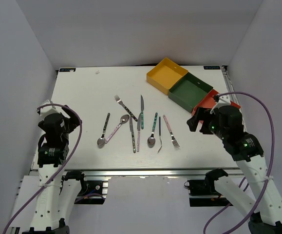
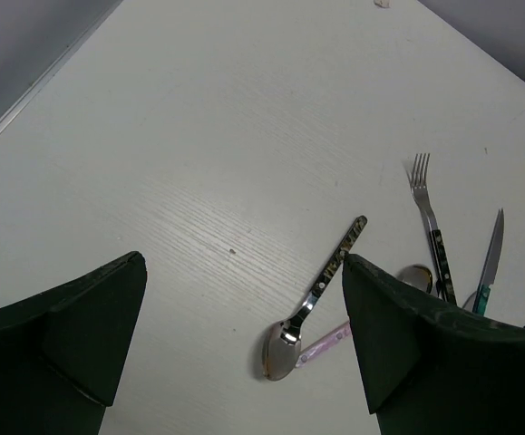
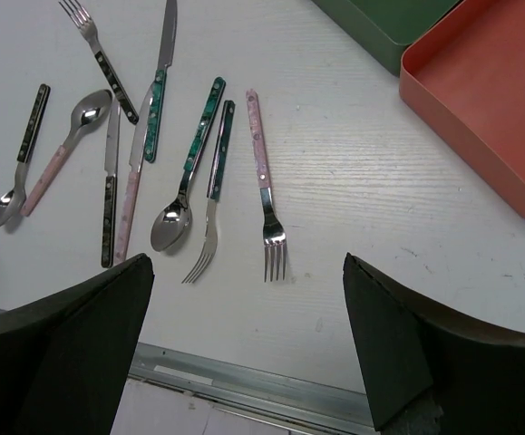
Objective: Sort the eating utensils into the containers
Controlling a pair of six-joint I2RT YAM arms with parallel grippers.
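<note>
Several eating utensils (image 1: 139, 129) lie loose on the white table between the arms: forks, knives and spoons with black, pink and teal handles. The containers stand in a row at the back right: a yellow tray (image 1: 167, 74), a dark green tray (image 1: 189, 91) and a red-orange tray (image 3: 489, 91), all empty. My left gripper (image 2: 244, 272) hangs open over bare table, left of a black-handled spoon (image 2: 321, 285). Above the table my right gripper (image 3: 248, 272) is open to the right of a pink-handled fork (image 3: 262, 172) and a teal-handled spoon (image 3: 188, 168).
White walls enclose the table on three sides. A metal rail (image 3: 244, 381) runs along the near edge. My right arm (image 1: 228, 126) covers part of the red-orange tray in the top view. A small white speck (image 1: 98, 72) lies at the back.
</note>
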